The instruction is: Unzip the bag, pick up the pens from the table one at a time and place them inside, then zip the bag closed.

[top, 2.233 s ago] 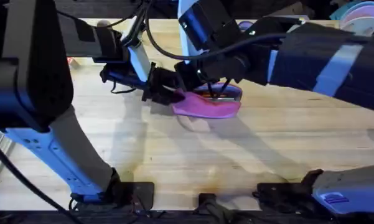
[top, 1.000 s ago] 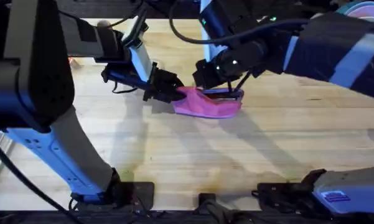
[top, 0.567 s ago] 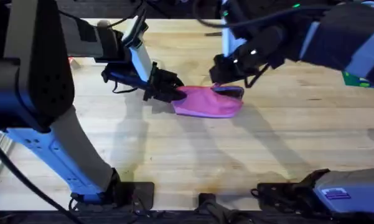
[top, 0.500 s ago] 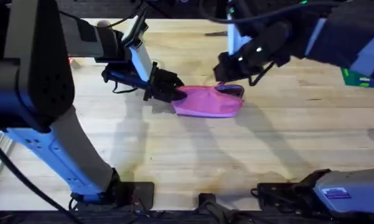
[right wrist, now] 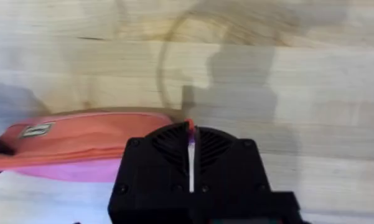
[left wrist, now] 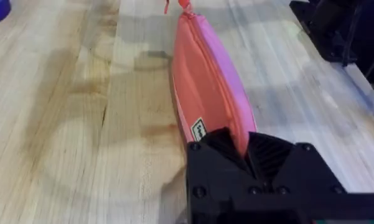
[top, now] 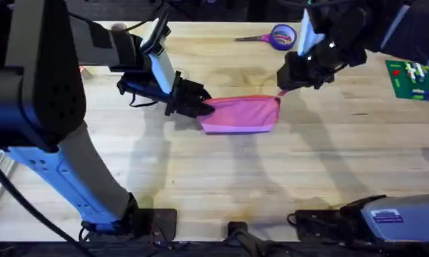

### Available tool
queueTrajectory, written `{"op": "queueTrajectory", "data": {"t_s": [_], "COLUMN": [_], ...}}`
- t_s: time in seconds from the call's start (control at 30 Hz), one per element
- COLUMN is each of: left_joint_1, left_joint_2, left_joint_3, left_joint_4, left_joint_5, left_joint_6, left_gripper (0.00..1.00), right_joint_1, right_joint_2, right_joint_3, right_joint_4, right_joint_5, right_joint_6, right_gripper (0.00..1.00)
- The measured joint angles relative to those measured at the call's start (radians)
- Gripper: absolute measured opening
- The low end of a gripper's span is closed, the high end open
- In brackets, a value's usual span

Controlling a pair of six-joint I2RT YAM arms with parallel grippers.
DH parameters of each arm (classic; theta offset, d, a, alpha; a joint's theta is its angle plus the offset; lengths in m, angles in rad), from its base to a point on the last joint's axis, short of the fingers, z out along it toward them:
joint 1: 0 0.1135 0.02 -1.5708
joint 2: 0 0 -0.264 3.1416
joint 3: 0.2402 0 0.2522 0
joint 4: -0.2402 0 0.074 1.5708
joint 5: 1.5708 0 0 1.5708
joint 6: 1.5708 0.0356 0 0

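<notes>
Right claw is closed on the zip pull at the bag's far end; in the right wrist view the fingers meet on a thin reddish tab with no gap between them. Left claw is clamped on the opposite end of the bag, pink fabric pinched between its fingers. The bag is held upright mid-tabletop, long axis between the two claws, and the zip looks shut along its top as far as the left wrist view shows; the last bit under the right claw is hidden, so probably closed, can't confirm.

No pens are visible on the tabletop, so the likely step is finishing the zip closure. To do it well: keep the left claw anchored so the fabric stays taut, pull the tab straight along the zip line and low, not upward, or the bag lifts and the slider jams. Let go of the pull first, then the left end.

Scissors and a purple tape roll sit at the far edge, and a green board at the right, all well apart from the bag.
</notes>
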Motion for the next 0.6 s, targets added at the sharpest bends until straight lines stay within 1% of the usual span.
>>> {"op": "queueTrajectory", "data": {"t_s": [0.17, 0.3, 0.47, 0.6], "left_joint_1": [0.0, -0.001, -0.002, 0.005], "left_joint_2": [0.0, 0.0, 0.0, 0.0], "left_joint_3": [0.0, 0.0, 0.0, -0.001], "left_joint_4": [0.0, 0.0, 0.0, -0.003], "left_joint_5": [0.0, 0.001, 0.0, -0.016], "left_joint_6": [0.0, 0.0, 0.0, 0.0], "left_gripper": [0.044, 0.044, 0.043, 0.042], "right_joint_1": [-0.05, -0.085, -0.113, -0.146], "right_joint_2": [0.0, 0.0, -0.014, -0.016], "right_joint_3": [-0.033, -0.075, -0.185, -0.279], "right_joint_4": [0.005, 0.042, 0.137, 0.203], "right_joint_5": [-0.006, -0.023, -0.034, 0.043], "right_joint_6": [0.001, 0.012, 0.073, 0.107], "right_gripper": [0.035, 0.035, 0.035, 0.034]}}
